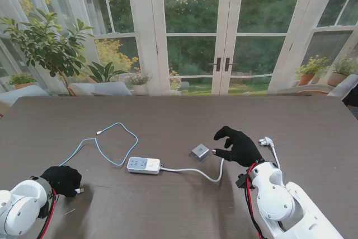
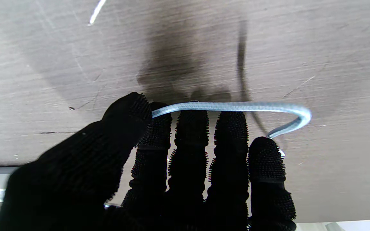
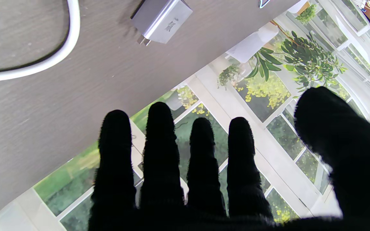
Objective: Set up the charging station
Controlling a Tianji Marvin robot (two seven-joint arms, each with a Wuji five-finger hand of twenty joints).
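Left robot hand (image 2: 159,166) pinches one pale blue charging cable (image 2: 236,106) between thumb and fingers near the desk's (image 1: 313,116) near-left corner, presumably to feed its end. Right robot hand (image 1: 239,145) hangs empty, fingers spread, just beside one grey adapter (image 1: 199,151). One white power strip (image 1: 143,165) lies mid-desk; its plug (image 1: 267,141) lies unplugged.

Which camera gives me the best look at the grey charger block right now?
The right wrist view: the charger block sits at its top edge, prongs and side marking visible. The stand view shows it small, beside the right hand. The left wrist view misses it.
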